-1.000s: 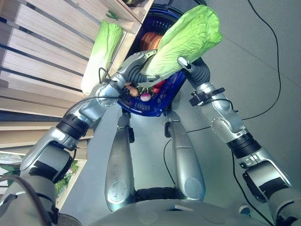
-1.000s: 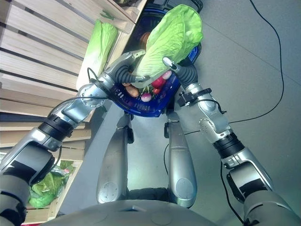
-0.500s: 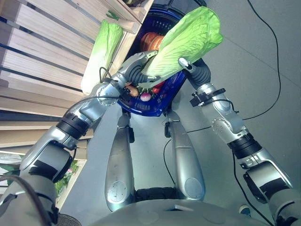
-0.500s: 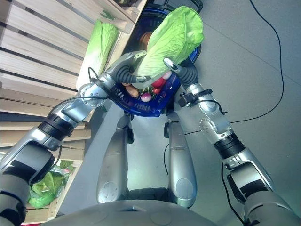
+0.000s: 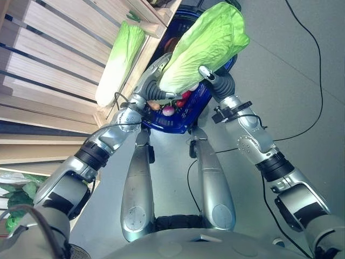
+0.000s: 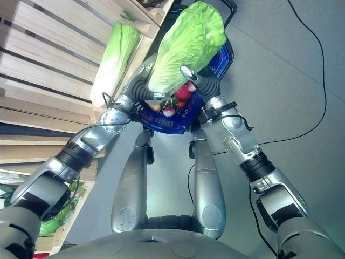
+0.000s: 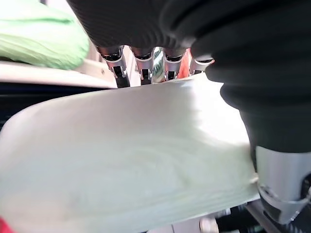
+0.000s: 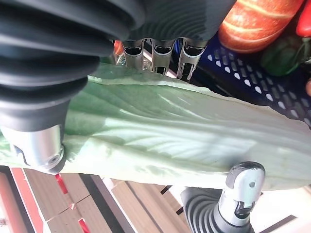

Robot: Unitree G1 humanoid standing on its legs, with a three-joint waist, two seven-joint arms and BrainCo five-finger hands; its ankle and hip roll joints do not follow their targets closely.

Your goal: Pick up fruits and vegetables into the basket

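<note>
Your right hand (image 5: 211, 77) is clamped on the big napa cabbage (image 5: 207, 43), with your left hand open near its pale stalk end. In the wrist views the fingers (image 7: 141, 63) of the left are spread open beside the white base, and the right's fingers (image 8: 155, 53) wrap over the ribbed leaf with the thumb underneath. So the right hand holds it while the left lets go, and the cabbage hangs leafy end away from you, right over the blue basket (image 6: 178, 121) on the floor. The basket already has stuff in it: a small pumpkin (image 8: 257, 19), some red bits (image 5: 182, 100) and a little radish-looking thing (image 5: 168, 110). I'd say you're at the step of opening the left hand. Bring the right hand down steadily so the cabbage doesn't twist, and aim the stalk end in first, since the thing looks longer than the basket is wide. Don't let go high up; it looks heavy enough to squash what's underneath or roll off the rim. Release the right hand only once it's resting on the pile. There's another cabbage (image 5: 121, 62) lying on the wooden shelf (image 5: 59, 59) to your left, probably next.
</note>
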